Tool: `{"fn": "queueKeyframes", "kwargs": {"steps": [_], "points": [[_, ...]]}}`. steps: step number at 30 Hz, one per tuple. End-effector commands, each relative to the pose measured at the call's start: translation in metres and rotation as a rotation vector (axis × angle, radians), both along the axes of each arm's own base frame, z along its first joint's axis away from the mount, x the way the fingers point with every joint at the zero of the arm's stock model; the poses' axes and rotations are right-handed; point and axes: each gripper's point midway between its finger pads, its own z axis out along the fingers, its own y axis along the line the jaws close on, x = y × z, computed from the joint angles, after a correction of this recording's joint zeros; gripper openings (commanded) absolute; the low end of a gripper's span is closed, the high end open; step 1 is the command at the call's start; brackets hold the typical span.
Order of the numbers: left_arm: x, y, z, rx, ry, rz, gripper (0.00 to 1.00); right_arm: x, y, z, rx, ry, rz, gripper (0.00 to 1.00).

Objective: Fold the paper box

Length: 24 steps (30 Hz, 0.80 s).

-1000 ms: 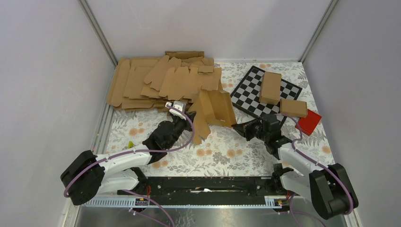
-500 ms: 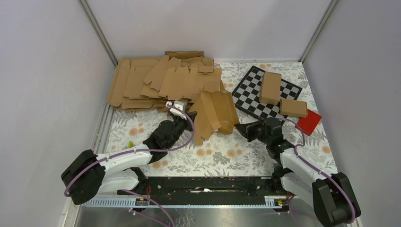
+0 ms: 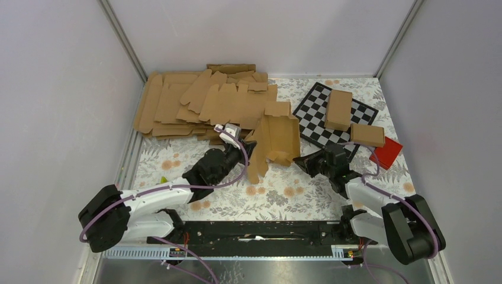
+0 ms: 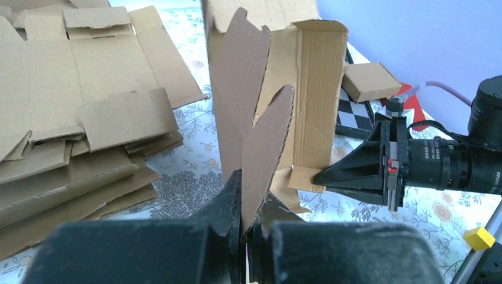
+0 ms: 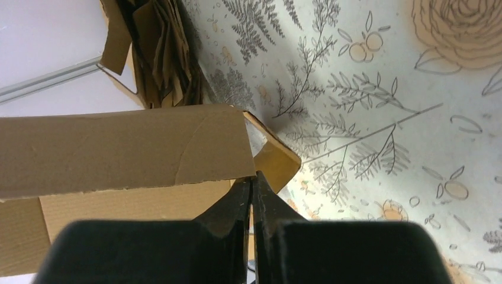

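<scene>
Nothing legible anywhere. No lettering, label, brand mark or number on the paper box (image 3: 279, 135), plain brown cardboard on every visible face. Likewise none on the checkered board (image 3: 312, 111), only black and white squares.

Left wrist view: plain brown die-cut cardboard box (image 4: 308, 89) runs off top edge; right wrist view cuts it at left edge, & can't tell if right gripper (image 5: 253, 179) tips touch it. Top view: flat red block (image 3: 388, 154) partly hidden by small closed brown carton (image 3: 367, 135); yellow-green speck (image 3: 163, 180) too small to id.
</scene>
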Motion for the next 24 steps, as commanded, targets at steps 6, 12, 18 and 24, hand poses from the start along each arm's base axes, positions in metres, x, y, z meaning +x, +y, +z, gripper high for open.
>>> {"fn": "queueKeyframes", "kwargs": {"steps": [6,12,18,24], "points": [[-0.010,-0.026,0.008,-0.043,-0.024,-0.091,0.00,0.023,0.020,0.005,-0.086,-0.150,0.051,0.08],[-0.016,-0.029,0.006,-0.013,-0.058,-0.128,0.00,0.022,0.017,-0.008,-0.139,-0.153,0.062,0.18],[-0.015,-0.025,0.007,0.045,-0.091,-0.125,0.00,0.026,-0.013,-0.006,-0.338,-0.254,0.029,0.31],[-0.013,-0.025,0.006,0.086,-0.096,-0.127,0.00,0.025,-0.029,0.017,-0.593,-0.415,0.164,0.66]]}}
